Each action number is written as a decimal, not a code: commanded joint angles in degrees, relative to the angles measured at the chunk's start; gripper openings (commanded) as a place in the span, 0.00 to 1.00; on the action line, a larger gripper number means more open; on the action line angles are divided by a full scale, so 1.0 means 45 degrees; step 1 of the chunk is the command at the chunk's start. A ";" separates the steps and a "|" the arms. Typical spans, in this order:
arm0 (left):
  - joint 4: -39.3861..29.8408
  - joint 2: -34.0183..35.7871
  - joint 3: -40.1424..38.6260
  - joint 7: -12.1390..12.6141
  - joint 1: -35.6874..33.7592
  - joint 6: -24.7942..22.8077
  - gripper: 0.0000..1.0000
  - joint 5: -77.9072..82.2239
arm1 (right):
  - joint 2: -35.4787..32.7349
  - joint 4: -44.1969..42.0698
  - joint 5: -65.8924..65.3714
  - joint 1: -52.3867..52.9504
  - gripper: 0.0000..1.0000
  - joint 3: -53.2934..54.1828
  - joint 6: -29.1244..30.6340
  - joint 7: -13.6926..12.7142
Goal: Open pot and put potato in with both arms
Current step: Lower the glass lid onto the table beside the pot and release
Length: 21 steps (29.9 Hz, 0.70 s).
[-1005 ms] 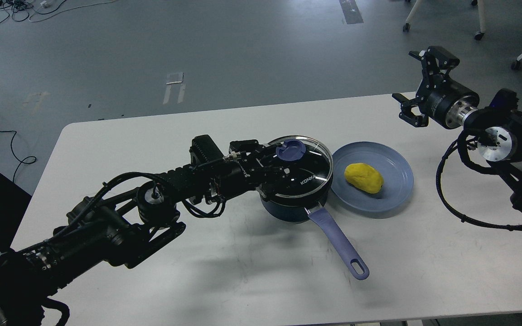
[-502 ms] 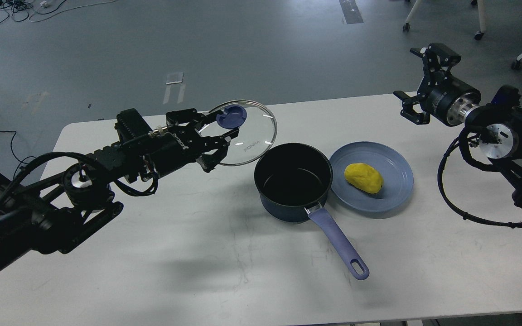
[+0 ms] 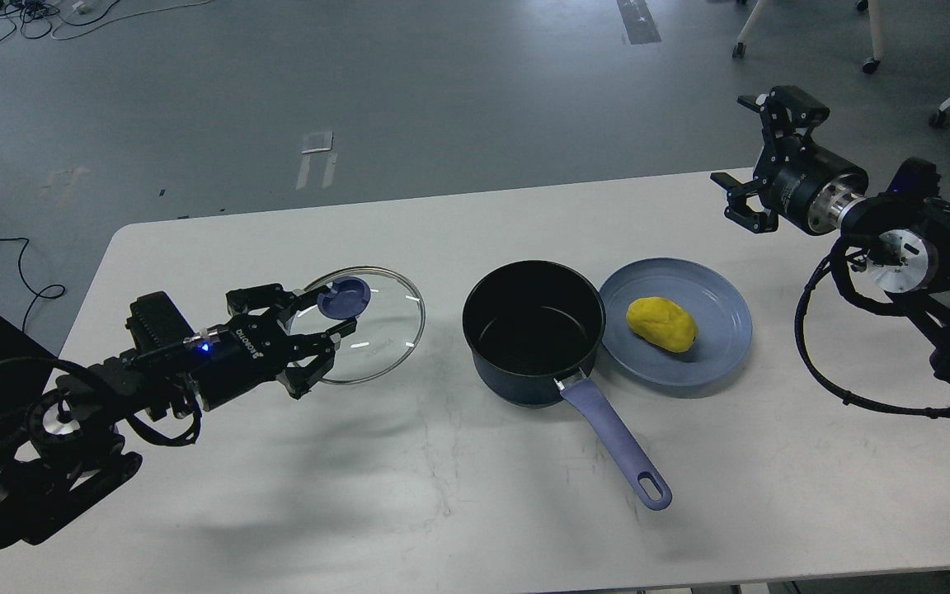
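On the worktop (image 3: 458, 511), left of centre, the left gripper (image 3: 325, 313) is holding the glass lid (image 3: 376, 338) by its blue knob (image 3: 344, 298), jaws pinching that knob from both sides. The lid is sitting low over the white surface, tilted a little, and whether its rim is touching down I cannot tell. Just to its right the pot (image 3: 534, 330) is standing open, dark inside, its blue handle (image 3: 615, 450) pointing toward the near edge. Touching the pot's right side, the blue plate (image 3: 722, 346) is carrying the yellow potato (image 3: 661, 324) near its middle. Over at the far right corner the right gripper (image 3: 751, 161) is hanging above the worktop's edge, jaws spread wide with nothing between them, well apart from the plate and the potato.
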 commanded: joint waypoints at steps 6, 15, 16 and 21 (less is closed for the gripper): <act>0.2212 -0.1304 0.0122 -0.0008 0.0697 0.0138 0.43 -0.0085 | -0.0057 0.0001 0.0000 -0.0041 1.00 0.0000 -0.0005 0.0000; 0.3268 -0.1969 0.0181 -0.0008 0.1069 0.0138 0.47 -0.0515 | -0.0272 -0.0018 0.0000 -0.0118 1.00 0.0000 0.0014 0.0000; 0.3385 -0.1989 0.0239 -0.0008 0.1069 0.0138 0.49 -0.0573 | -0.0272 -0.0018 0.0000 -0.0138 1.00 0.0000 0.0033 0.0000; 0.3445 -0.2067 0.0278 -0.0008 0.1049 0.0138 0.86 -0.0963 | -0.0272 -0.0018 0.0001 -0.0177 1.00 -0.0019 0.0034 0.0000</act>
